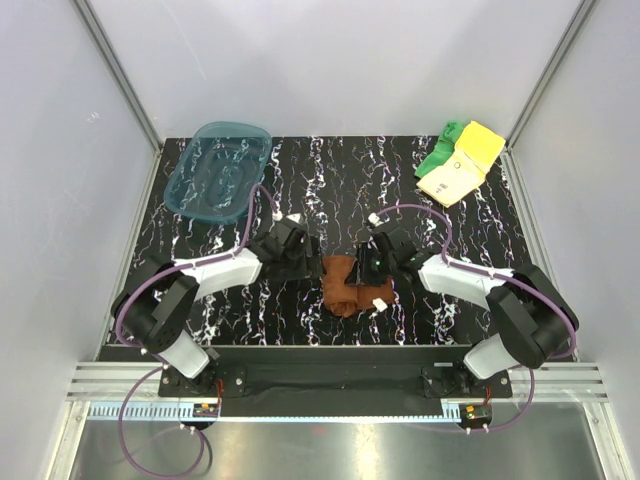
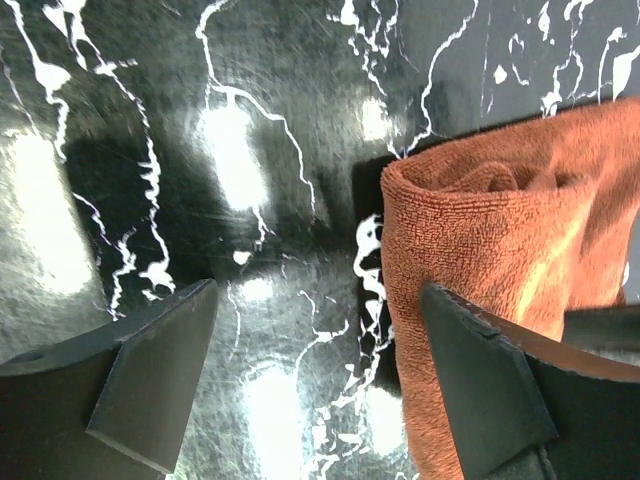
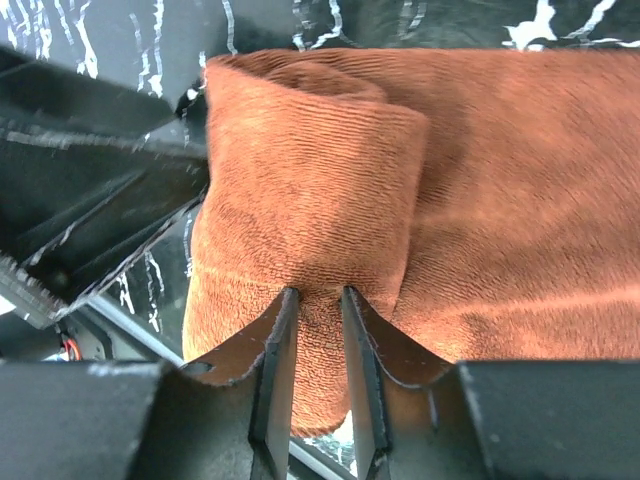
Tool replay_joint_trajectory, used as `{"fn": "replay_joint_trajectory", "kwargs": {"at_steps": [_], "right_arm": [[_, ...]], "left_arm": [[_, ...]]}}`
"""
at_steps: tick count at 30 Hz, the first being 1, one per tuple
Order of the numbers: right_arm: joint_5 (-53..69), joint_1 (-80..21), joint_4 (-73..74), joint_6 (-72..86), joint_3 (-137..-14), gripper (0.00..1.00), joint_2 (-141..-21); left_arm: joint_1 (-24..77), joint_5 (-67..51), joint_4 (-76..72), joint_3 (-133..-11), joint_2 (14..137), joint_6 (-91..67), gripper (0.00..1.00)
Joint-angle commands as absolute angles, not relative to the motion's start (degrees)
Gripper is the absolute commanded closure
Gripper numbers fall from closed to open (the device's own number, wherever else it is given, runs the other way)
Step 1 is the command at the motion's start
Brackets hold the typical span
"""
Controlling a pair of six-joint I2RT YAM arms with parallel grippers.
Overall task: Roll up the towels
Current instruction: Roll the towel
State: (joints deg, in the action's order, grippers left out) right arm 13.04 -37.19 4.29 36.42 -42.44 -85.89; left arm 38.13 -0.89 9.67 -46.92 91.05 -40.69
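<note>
Right gripper (image 3: 315,297) pinches a fold of the rust-brown towel (image 3: 500,180); left gripper (image 2: 318,300) gapes beside it; yellow towel (image 1: 462,166) partly covers green towel (image 1: 437,156).

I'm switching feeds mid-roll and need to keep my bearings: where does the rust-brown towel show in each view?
Top external: rust-brown towel sits low centre.
Left wrist: right side, behind one finger of the open left gripper.
Right wrist: fills the centre and right, a fold pinched in the right gripper.
Shared landmark: the black, white-veined table shows in all three.
</note>
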Motion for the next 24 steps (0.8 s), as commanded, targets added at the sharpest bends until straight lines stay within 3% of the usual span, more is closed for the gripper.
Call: {"fn": "replay_joint_trajectory", "kwargs": {"at_steps": [1,19,24], "right_arm": [[11.95,-36.12,3.78,35.51,-41.40,0.70,-85.34],[11.34,-32.70,2.64,37.00,-36.83,0.69,-84.20],[16.42,-32.70,-2.08,39.54,-36.56,0.68,-85.69]], "left_arm": [[39.72,-1.76,18.01,-47.72,90.79,-42.27,0.10],[45.79,-2.02,21.97,-62.48,95.80,-44.74,0.10],[45.88,-2.46,22.06,-66.78,98.78,-44.65,0.10]]}}
